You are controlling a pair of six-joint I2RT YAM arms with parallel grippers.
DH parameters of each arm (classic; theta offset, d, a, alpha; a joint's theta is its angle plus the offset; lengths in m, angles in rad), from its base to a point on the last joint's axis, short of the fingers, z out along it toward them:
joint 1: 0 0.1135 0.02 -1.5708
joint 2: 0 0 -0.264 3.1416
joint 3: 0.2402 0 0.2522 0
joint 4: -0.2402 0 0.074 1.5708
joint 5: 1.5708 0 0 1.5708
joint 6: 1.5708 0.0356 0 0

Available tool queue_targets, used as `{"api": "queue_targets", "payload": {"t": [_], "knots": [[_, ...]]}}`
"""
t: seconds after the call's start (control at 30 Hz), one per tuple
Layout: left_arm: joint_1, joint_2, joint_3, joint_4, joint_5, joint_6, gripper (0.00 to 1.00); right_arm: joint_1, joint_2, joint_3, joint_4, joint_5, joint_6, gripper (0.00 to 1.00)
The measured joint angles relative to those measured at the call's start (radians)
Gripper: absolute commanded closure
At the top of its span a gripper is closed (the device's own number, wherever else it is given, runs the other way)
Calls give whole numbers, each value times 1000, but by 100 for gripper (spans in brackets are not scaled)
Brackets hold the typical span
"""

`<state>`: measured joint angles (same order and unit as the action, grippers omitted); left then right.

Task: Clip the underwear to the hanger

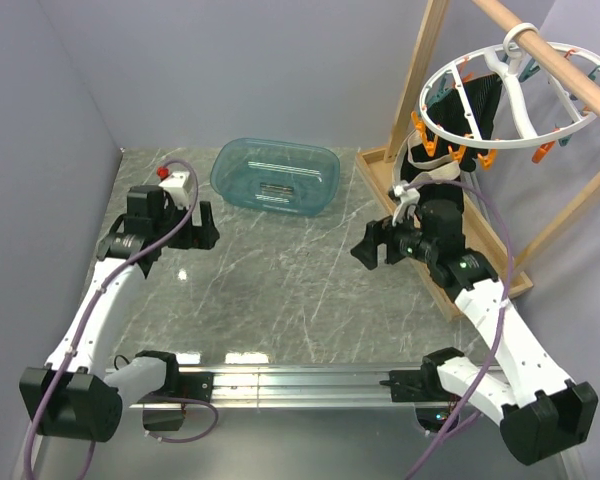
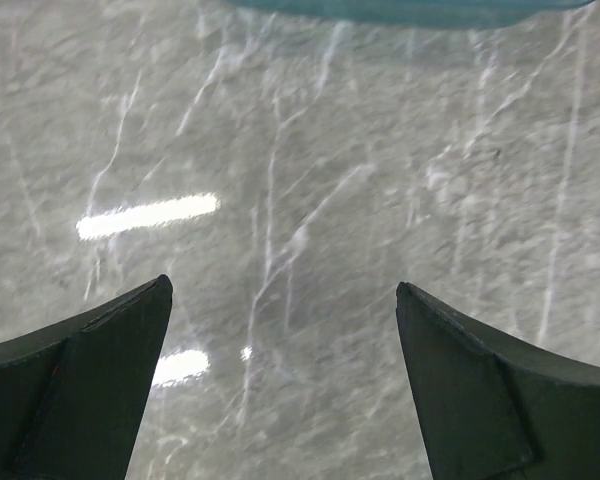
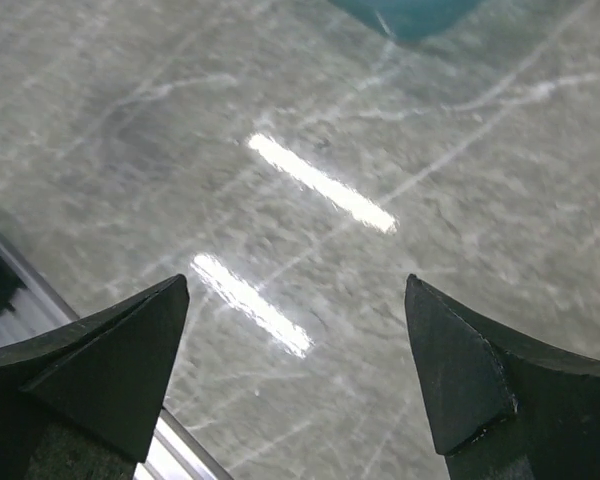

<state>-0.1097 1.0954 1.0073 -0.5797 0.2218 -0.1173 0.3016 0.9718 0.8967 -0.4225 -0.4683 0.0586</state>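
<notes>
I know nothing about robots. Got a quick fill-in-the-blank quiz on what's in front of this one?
1. The ring-shaped hanger is coloured ___.
2. The pole carrying it is made of ___.
3. The left gripper and the right gripper both stand ___, holding nothing.
Missing words: white; wood; open.

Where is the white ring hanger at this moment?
Top view, upper right: the hanger hangs by its hook on the wooden pole, above and beyond the right gripper.

The left arm point(image 1: 85, 320) and the right arm point(image 1: 510, 335) have white shells, black round joints and a purple cable point(image 1: 487, 205) each. The fingers point(image 2: 80, 390) are black wedges.
</notes>
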Motion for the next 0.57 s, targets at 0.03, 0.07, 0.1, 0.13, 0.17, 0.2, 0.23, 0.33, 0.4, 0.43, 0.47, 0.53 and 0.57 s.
{"api": "queue_targets", "payload": {"t": [0.03, 0.07, 0.1, 0.13, 0.17, 0.2, 0.23, 0.33, 0.4, 0.43, 0.47, 0.53, 0.57], "knots": [[2, -18, -19, 0, -16, 4, 1, 0, -18, -24, -1, 15, -5, 4], [2, -27, -30, -2, -24, 8, 1, 0, -34, -41, -5, 26, -7, 4], [2, -32, -38, -1, -35, 12, 1, -1, -51, -54, -10, 42, -10, 4], [2, -34, -41, -1, -39, 18, 1, -3, -62, -57, -16, 54, -13, 4], [2, -34, -44, 2, -43, 21, 1, -6, -72, -58, -16, 62, -15, 4], [2, -34, -45, 3, -43, 24, 1, -9, -82, -58, -14, 69, -16, 4], [2, -34, -46, 6, -43, 24, 1, -16, -92, -58, -13, 74, -16, 4], [2, -34, -46, 14, -45, 24, 1, -36, -114, -58, -13, 83, -16, 4], [2, -34, -46, 18, -47, 24, 0, -47, -129, -61, -14, 86, -16, 4], [2, -33, -46, 19, -47, 24, 1, -55, -136, -63, -14, 86, -16, 4], [2, -32, -46, 19, -47, 24, 1, -61, -143, -67, -15, 86, -16, 4], [2, -31, -45, 21, -51, 23, 1, -72, -159, -71, -20, 88, -16, 4], [2, -31, -43, 21, -60, 22, 1, -77, -167, -73, -23, 91, -17, 3]]}}
